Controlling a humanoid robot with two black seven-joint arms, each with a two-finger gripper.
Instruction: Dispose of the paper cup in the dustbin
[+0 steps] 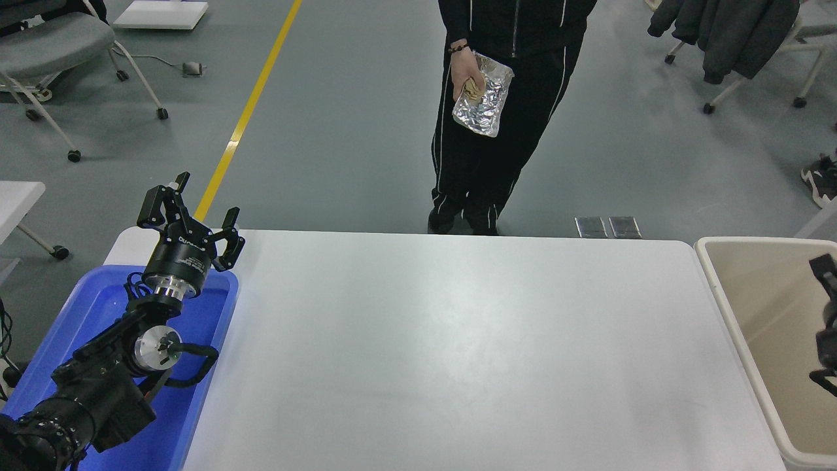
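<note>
No paper cup shows anywhere on the white surface [458, 353], my right claw [825, 314] over the dustbin [726, 307] is mostly cut off, its state unclear, so I may release nothing.

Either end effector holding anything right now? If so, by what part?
Left end effector is open and empty over the blue tray. Right end effector is mostly cut off above the dustbin; cannot tell. No cup visible.

left gripper [196, 226]: fingers spread, parked (lower left) | right arm [827, 327]: right edge
</note>
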